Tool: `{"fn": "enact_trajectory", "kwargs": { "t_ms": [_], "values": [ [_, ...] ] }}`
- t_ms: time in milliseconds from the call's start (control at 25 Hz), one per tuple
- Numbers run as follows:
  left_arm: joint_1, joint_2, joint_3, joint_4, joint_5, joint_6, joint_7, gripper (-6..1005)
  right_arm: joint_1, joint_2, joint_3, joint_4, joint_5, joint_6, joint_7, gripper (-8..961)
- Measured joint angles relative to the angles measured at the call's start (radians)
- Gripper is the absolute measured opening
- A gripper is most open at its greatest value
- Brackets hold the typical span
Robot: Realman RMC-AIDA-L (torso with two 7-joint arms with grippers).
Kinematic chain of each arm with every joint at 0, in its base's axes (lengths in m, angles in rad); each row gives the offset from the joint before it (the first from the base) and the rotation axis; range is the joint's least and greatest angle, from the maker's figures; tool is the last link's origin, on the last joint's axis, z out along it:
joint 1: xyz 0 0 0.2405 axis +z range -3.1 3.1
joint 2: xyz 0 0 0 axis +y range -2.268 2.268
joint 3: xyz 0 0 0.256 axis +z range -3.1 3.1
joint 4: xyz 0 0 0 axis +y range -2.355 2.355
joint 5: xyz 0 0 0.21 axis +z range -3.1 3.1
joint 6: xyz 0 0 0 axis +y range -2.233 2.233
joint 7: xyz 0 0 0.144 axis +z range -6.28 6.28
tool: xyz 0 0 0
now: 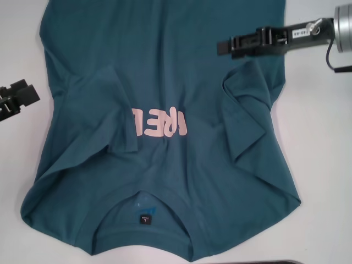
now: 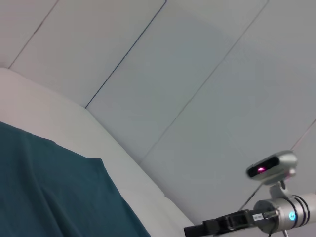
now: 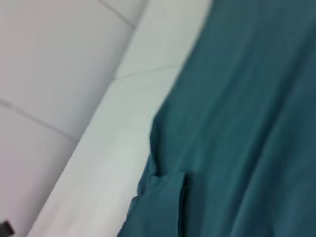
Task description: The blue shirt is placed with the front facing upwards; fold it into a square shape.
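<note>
The blue shirt (image 1: 165,110) lies flat on the white table (image 1: 322,165), front up. Its pale pink lettering (image 1: 159,125) sits mid-chest, and the collar with the dark neck label (image 1: 144,219) is at the near edge. Both sleeves are folded inward over the body. My right gripper (image 1: 221,47) hovers over the shirt's far right part, half open with nothing in it, and also shows in the left wrist view (image 2: 190,230). My left gripper (image 1: 19,96) hovers off the shirt at the table's left edge. Shirt fabric fills part of both wrist views (image 2: 49,192) (image 3: 247,123).
Bare white table lies to the right (image 1: 324,209) and left (image 1: 16,165) of the shirt. A dark object edge (image 1: 264,262) shows at the near edge of the table. A white panelled wall lies beyond the table.
</note>
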Motion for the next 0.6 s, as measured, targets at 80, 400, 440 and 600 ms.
{"fn": "enact_trajectory", "kwargs": {
  "t_ms": [80,400,440,600],
  "values": [
    [-0.001,0.003,0.0,-0.001,-0.001,0.0,-0.014,735,-0.002,-0.001,-0.003,-0.036,-0.001,-0.02,-0.069,516],
    [0.0,0.016,0.0,-0.003,-0.029,0.002,-0.052,735,-0.021,-0.043,-0.007,-0.149,-0.038,-0.088,-0.173,707],
    [0.001,0.019,0.0,-0.003,-0.032,0.003,-0.058,735,-0.014,-0.053,-0.008,-0.151,-0.061,-0.1,-0.153,710],
    [0.003,0.035,0.0,-0.003,-0.037,0.003,-0.114,735,0.018,-0.074,-0.023,-0.154,-0.179,-0.174,-0.058,721]
  ]
}}
